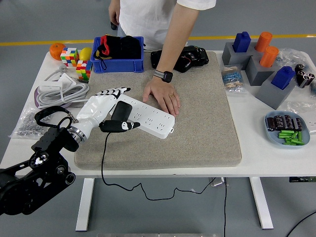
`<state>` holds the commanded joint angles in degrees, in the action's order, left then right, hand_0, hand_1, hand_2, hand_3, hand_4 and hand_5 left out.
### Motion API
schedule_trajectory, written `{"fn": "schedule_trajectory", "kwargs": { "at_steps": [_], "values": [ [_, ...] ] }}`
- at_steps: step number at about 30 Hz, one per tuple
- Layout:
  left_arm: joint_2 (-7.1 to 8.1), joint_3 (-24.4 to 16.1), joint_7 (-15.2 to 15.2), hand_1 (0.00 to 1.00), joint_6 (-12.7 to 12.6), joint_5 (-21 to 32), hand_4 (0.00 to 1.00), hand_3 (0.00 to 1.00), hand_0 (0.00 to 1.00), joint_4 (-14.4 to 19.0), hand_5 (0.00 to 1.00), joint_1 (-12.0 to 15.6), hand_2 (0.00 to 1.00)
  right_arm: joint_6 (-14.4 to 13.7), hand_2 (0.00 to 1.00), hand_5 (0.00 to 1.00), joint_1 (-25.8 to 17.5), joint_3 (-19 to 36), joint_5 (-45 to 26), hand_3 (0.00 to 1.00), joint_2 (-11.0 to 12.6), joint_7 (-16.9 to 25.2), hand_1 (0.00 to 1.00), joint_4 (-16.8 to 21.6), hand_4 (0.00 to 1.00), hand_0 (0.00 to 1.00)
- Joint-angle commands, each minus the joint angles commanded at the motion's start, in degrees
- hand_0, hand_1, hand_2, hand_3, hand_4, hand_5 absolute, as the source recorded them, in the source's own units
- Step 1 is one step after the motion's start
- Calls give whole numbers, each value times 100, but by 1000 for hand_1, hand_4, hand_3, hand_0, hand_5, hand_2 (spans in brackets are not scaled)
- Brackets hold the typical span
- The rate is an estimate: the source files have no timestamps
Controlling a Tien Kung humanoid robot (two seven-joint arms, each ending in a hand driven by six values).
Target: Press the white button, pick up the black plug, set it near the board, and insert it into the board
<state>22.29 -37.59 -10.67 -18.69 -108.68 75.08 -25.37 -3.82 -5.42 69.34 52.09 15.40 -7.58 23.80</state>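
Gripping looks loose right now: your left hand (106, 106) lies over the plug (118, 118) at the far-left end of the board (148, 117), fingers mostly extended toward the far side with the thumb side against the plug body, so you cannot call it a firm grasp; I'd read it as open, resting on the plug. Plug sits on the board's left end, tilted, not clearly seated; prongs are hidden so you cannot tell how deep it is. Expect the plug to be light, hard and smooth plastic, likely slippery under stiff fingers; its cord (103, 163) trails off the mat (197, 133) over the near table edge and will probably tug it sideways. Take it by the two flat sides of the body, not by the cord, and push straight down. Board is light too and would slide, but a person's hand (163, 96) is flat on the mat touching its far edge, steadying it. Containers: blue bin (101, 66) at far left holds black and red stuff, unclear what; blue tray (303, 140) at near right holds green pieces and dark parts; grey blocks (256, 74) at far right carry blue and orange pegs. Right hand is out of view.
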Motion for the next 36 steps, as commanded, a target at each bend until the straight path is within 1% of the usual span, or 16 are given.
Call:
{"fn": "schedule_trajectory", "kwargs": {
  "at_steps": [1,6,7,10,12,13,18,23,30,31,33,36],
  "values": [
    [13,27,10,953,5,-2,906,852,917,-24,686,21,869,0,686,397,2,-1,-1,638,0,0,713,2,700,741],
    [15,106,38,953,25,-24,906,852,917,-189,686,76,869,-3,686,397,13,-9,-1,638,8,5,713,13,700,741],
    [10,115,33,951,33,-30,863,844,913,-213,675,70,860,-3,685,397,14,-12,-3,636,11,5,713,13,700,741],
    [-7,153,28,951,45,-43,863,844,913,-278,675,40,860,-3,685,397,17,-13,-1,636,15,4,713,11,700,741],
    [-33,204,-6,951,78,-53,863,844,913,-342,675,-2,860,-2,685,397,14,-11,-4,636,13,3,713,8,700,741],
    [-47,225,-13,950,83,-66,846,839,911,-370,669,-19,857,-2,685,397,15,-10,0,637,12,2,713,5,700,741],
    [-118,319,-28,950,94,-56,846,839,911,-450,669,-110,857,-3,685,397,17,-8,-4,637,8,4,713,7,700,741],
    [-235,416,-53,949,117,-42,838,832,907,-558,666,-261,852,-2,685,396,18,-20,-7,637,3,2,713,1,700,741],
    [-416,556,-79,943,159,21,836,827,897,-803,658,-538,848,-1,685,396,27,-37,-10,637,6,4,713,7,700,741],
    [-440,570,-78,935,166,39,834,823,879,-845,653,-576,844,-3,685,397,27,-37,-12,636,6,5,713,6,700,741],
    [-461,572,-82,935,176,57,834,823,879,-885,653,-612,844,-1,685,397,26,-41,-9,636,6,4,713,6,700,741],
    [-447,486,-61,935,153,77,834,823,879,-829,653,-612,844,-1,685,397,26,-38,-11,636,5,5,713,8,700,741]
  ]
}}
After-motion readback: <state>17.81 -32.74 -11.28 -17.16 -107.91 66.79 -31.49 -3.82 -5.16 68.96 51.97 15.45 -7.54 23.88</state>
